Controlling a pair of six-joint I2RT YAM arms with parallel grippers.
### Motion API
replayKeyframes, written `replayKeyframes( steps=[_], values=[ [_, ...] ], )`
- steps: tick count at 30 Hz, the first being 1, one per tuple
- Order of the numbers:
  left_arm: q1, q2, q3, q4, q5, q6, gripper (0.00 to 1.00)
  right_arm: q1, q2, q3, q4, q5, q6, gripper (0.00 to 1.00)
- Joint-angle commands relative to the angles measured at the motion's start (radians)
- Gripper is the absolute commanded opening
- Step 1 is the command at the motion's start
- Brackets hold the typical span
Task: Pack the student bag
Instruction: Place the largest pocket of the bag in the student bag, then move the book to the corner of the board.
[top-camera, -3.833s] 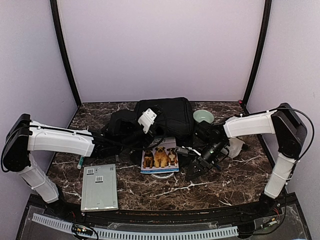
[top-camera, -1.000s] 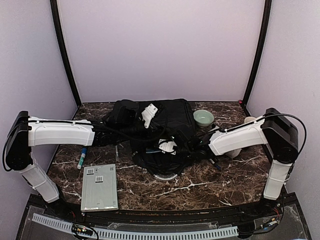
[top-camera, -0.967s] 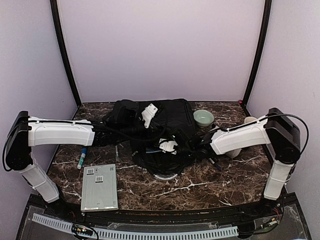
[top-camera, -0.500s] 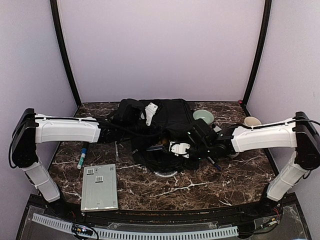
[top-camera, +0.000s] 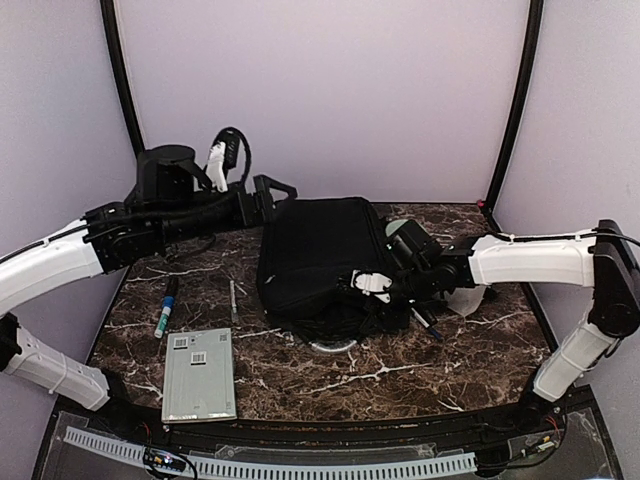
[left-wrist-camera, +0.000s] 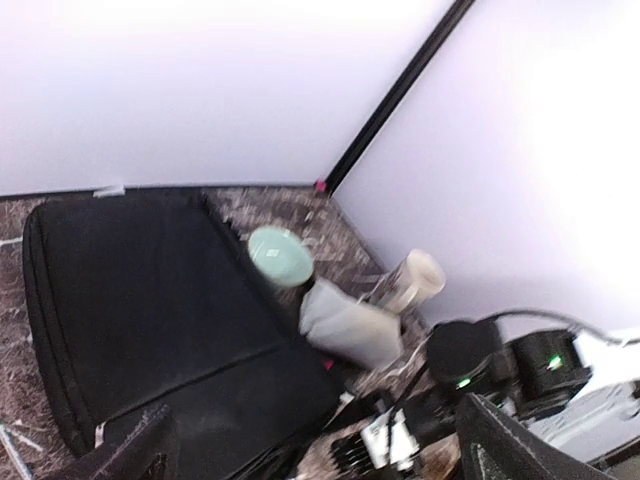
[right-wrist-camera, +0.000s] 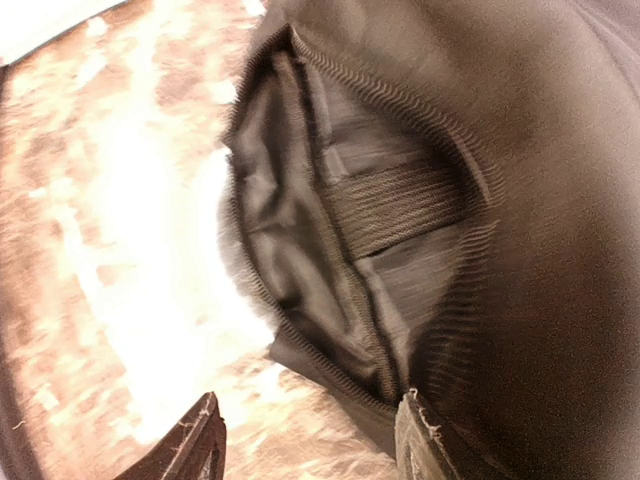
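One hold ends at the backpack (top-camera: 315, 250), lying flat on the table (top-camera: 420, 370): my left gripper (top-camera: 278, 191) has just let go and swung up beyond its far-left corner, fingers wide apart. My right gripper (right-wrist-camera: 305, 445) hovers at its open mouth, fingers apart on nothing. Near-left of it, a pen (top-camera: 163, 318) still needs packing, I judge.

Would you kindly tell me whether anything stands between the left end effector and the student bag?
Nothing visible does. The left end effector hangs open in the air near the far left corner of the student bag, with only free space between them. The right end effector sits at its open mouth.
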Motion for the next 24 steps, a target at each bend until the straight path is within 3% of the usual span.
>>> replayKeyframes(
  steps=[1,4,8,13,20,24],
  values=[
    [-0.005,-0.069,0.122,0.044,-0.103,-0.21,0.99,-0.056,-0.035,0.133,-0.234,-0.246,-0.055,0.58],
    [-0.011,-0.017,0.26,-0.004,-0.108,-0.267,0.99,-0.084,-0.033,0.21,-0.336,-0.294,-0.063,0.58],
    [-0.026,0.143,0.537,-0.2,-0.101,-0.35,0.99,-0.092,-0.048,0.221,-0.345,-0.269,-0.037,0.59],
    [-0.065,0.328,0.841,-0.357,-0.092,-0.33,0.99,-0.101,-0.022,0.238,-0.357,-0.244,-0.039,0.59],
    [-0.067,0.337,0.833,-0.273,-0.095,-0.277,0.99,-0.105,-0.011,0.268,-0.358,-0.251,-0.038,0.59],
    [-0.07,0.303,0.735,-0.201,-0.133,-0.286,0.99,-0.118,-0.005,0.269,-0.354,-0.268,-0.04,0.59]
  ],
)
